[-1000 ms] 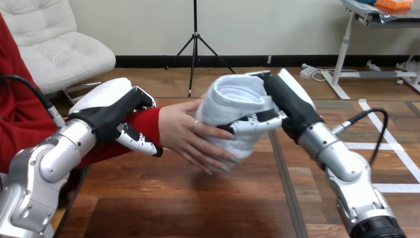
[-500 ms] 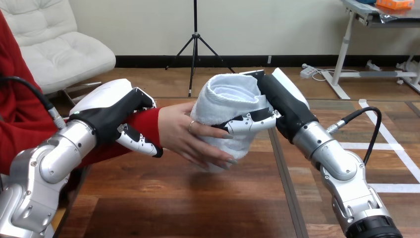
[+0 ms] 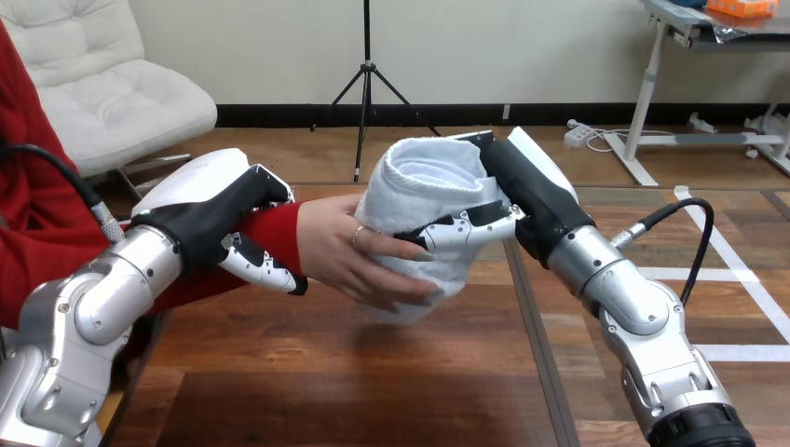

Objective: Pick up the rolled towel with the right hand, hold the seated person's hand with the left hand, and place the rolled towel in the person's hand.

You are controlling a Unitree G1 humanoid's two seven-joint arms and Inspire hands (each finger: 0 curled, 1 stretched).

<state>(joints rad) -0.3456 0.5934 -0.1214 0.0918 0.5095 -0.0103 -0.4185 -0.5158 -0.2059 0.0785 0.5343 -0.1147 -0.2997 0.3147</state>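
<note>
While the left hand (image 3: 216, 216) clasps the person's wrist (image 3: 286, 229), the right hand (image 3: 533, 200) grips the one rolled towel (image 3: 421, 189).

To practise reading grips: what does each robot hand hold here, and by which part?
The right hand holds the rolled towel round its middle, where the person's hand also touches it. The left hand curls round the person's sleeved wrist.

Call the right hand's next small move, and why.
Probably keep the right hand's fingers closed for now. The rolled towel already lies in the person's hand, whose fingers curl round it, but the left hand still grips the person's wrist, steadying it.
</note>
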